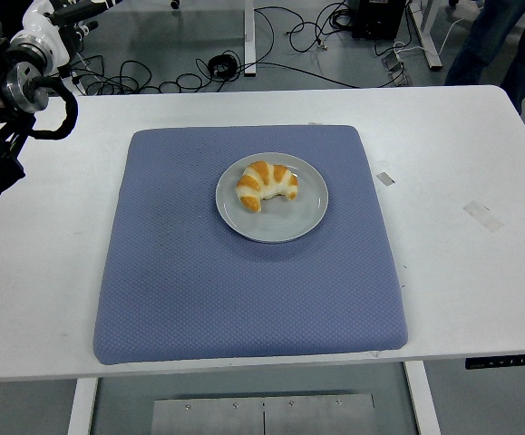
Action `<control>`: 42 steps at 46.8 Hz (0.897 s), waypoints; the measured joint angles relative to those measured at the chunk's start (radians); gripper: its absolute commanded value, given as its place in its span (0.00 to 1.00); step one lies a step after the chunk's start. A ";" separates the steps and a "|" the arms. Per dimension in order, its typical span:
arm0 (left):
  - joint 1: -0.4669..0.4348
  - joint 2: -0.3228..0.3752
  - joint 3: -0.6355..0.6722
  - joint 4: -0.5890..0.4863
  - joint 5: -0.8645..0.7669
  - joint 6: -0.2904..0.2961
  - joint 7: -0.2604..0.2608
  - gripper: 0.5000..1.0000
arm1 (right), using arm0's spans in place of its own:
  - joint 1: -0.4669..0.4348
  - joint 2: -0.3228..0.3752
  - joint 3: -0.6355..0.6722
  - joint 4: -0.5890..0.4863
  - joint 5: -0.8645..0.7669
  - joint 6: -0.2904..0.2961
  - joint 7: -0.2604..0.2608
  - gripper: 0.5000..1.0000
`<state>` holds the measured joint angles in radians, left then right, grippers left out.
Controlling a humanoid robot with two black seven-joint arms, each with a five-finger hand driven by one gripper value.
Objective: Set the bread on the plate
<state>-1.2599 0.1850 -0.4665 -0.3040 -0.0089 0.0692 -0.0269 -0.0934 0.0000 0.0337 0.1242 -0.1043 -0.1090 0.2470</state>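
Observation:
A croissant-shaped bread [266,184], orange and cream, lies on the grey round plate [286,227] in the upper middle of the blue mat [244,290]. Nothing touches the bread. My left arm [8,100] is at the picture's top left corner, over the table's far left edge and well away from the plate. Its hand [63,14] is mostly cut off by the top edge, and its pose is unclear. The right arm is out of view.
The mat covers the centre of the white table [461,272]. Bits of tape [482,215] stick to the table on the right. Cables [289,36] lie on the floor behind, and a person's legs [507,41] stand at the top right.

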 measured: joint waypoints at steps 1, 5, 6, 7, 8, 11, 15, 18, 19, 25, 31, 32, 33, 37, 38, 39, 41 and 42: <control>0.003 -0.001 -0.001 0.000 -0.001 -0.006 -0.001 0.97 | 0.000 0.000 0.000 0.000 0.000 0.000 0.000 1.00; 0.016 -0.002 -0.009 0.000 -0.003 -0.026 -0.003 0.97 | 0.000 0.000 0.000 0.000 0.000 0.000 0.000 1.00; 0.018 -0.003 -0.013 0.000 -0.004 -0.030 -0.003 0.97 | 0.000 0.000 0.000 0.000 0.000 0.000 0.000 1.00; 0.021 -0.004 -0.019 0.000 -0.007 -0.034 -0.003 0.97 | 0.000 0.000 0.000 0.000 0.000 0.000 0.000 1.00; 0.023 -0.005 -0.027 0.000 -0.012 -0.036 -0.004 0.97 | 0.000 0.000 0.000 0.000 0.000 0.000 0.000 1.00; 0.030 -0.021 -0.056 0.000 -0.034 -0.040 -0.004 0.97 | 0.000 0.000 0.000 0.000 0.000 0.000 0.000 1.00; 0.038 -0.043 -0.080 0.000 -0.051 -0.047 -0.004 0.97 | 0.000 0.000 0.000 0.000 0.000 0.000 0.000 1.00; 0.043 -0.052 -0.087 0.000 -0.054 -0.063 -0.004 0.97 | 0.000 0.000 0.000 0.000 0.000 0.000 0.000 1.00; 0.043 -0.056 -0.090 0.000 -0.055 -0.069 -0.005 0.97 | 0.000 0.000 0.000 0.000 0.000 0.000 0.000 1.00; 0.046 -0.079 -0.107 0.000 -0.076 -0.119 -0.007 0.97 | 0.000 0.000 0.000 0.000 0.000 0.000 0.000 1.00; 0.046 -0.098 -0.110 0.000 -0.081 -0.124 -0.042 0.97 | 0.002 0.000 0.001 0.009 0.000 0.000 0.000 1.00; 0.046 -0.099 -0.110 0.000 -0.082 -0.124 -0.052 0.97 | 0.003 0.000 0.001 0.009 0.000 0.000 0.000 1.00; 0.046 -0.100 -0.110 0.000 -0.082 -0.124 -0.062 0.97 | 0.004 0.000 0.001 0.008 0.000 0.000 0.000 1.00; 0.047 -0.103 -0.110 0.000 -0.082 -0.128 -0.083 0.97 | 0.002 0.000 0.000 0.000 0.000 0.000 0.000 1.00; 0.048 -0.104 -0.109 0.000 -0.082 -0.129 -0.085 0.97 | 0.000 0.000 -0.001 -0.001 0.000 0.000 0.000 1.00; 0.049 -0.104 -0.109 0.000 -0.082 -0.130 -0.086 0.97 | -0.002 0.000 -0.001 -0.001 0.000 0.000 0.000 1.00; 0.054 -0.106 -0.109 0.000 -0.083 -0.133 -0.087 0.97 | -0.003 0.000 -0.001 0.000 0.000 0.000 0.000 1.00; 0.058 -0.107 -0.109 0.000 -0.083 -0.135 -0.087 0.97 | -0.003 0.000 -0.001 0.001 0.000 0.000 0.000 1.00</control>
<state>-1.2024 0.0777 -0.5757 -0.3037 -0.0915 -0.0657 -0.1137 -0.0960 0.0000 0.0327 0.1256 -0.1043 -0.1089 0.2473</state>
